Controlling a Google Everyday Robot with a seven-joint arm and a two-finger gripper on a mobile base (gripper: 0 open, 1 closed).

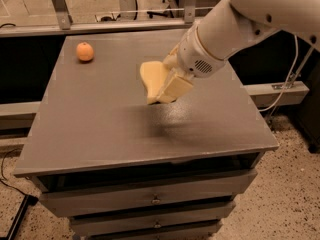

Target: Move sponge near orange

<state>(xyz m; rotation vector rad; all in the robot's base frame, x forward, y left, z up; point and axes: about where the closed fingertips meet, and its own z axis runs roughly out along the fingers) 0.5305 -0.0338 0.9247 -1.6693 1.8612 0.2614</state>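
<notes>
You are looking down at a grey cabinet (100,129) that fills most of the view. Its flat top is wide and matte. Below its front edge sit stacked drawers (150,201), each with a small pull in the middle. A speckled floor (295,204) surrounds the cabinet's base.

A thick white robot arm (235,24) comes in from the upper right corner and slopes down to the left over the far right part of the cabinet top. Its wrist ends in a round white housing with a small vent grille facing you.

Behind the cabinet, a pale metal rail (100,26) runs across the view, with upright struts rising from it. A thin white cable (290,79) hangs down on the right, beyond the cabinet's edge.

The gripper (167,86) sits at the arm's lower end, over the middle of the top and a little toward the far side. Its pale yellow fingers (175,88) are closed around the sponge (151,74), pinching it on its right side. The sponge is a pale yellow foam block, tilted on edge, and it sticks out to the left of the gripper. It appears to hang clear of the surface, with a soft dark shadow on the top just below it.

The orange (85,51), small and round, rests near the far left corner of the cabinet top. It is well apart from the sponge.
</notes>
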